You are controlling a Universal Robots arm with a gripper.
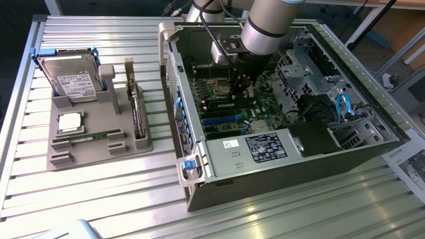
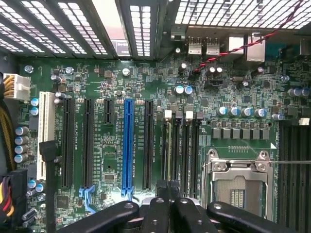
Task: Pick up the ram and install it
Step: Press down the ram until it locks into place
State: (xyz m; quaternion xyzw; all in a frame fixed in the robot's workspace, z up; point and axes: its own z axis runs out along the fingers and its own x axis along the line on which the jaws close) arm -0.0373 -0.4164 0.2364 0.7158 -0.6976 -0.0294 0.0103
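Note:
One ram (image 1: 87, 135), a thin green stick, stands in the rear pair of grooves of the grey holder (image 1: 126, 149) at the exterior view's left. My gripper (image 1: 240, 83) is far from it, lowered inside the open computer case (image 1: 299, 167) over the green motherboard (image 1: 262, 109). In the wrist view my gripper (image 2: 170, 194) is shut, its black fingers (image 2: 158, 211) pressed together right at the end of the bank of black memory slots (image 2: 182, 145). A paler strip sits in the slot in line with the fingers; I cannot tell whether it is a ram.
The holder also carries a hard drive (image 1: 73, 77), a square silver processor chip (image 1: 69, 122) and an upright expansion card (image 1: 136, 107). On the board, the processor socket (image 2: 238, 187) lies beside the memory slots, a blue slot (image 2: 128, 145) on the other side. The case walls enclose the arm closely.

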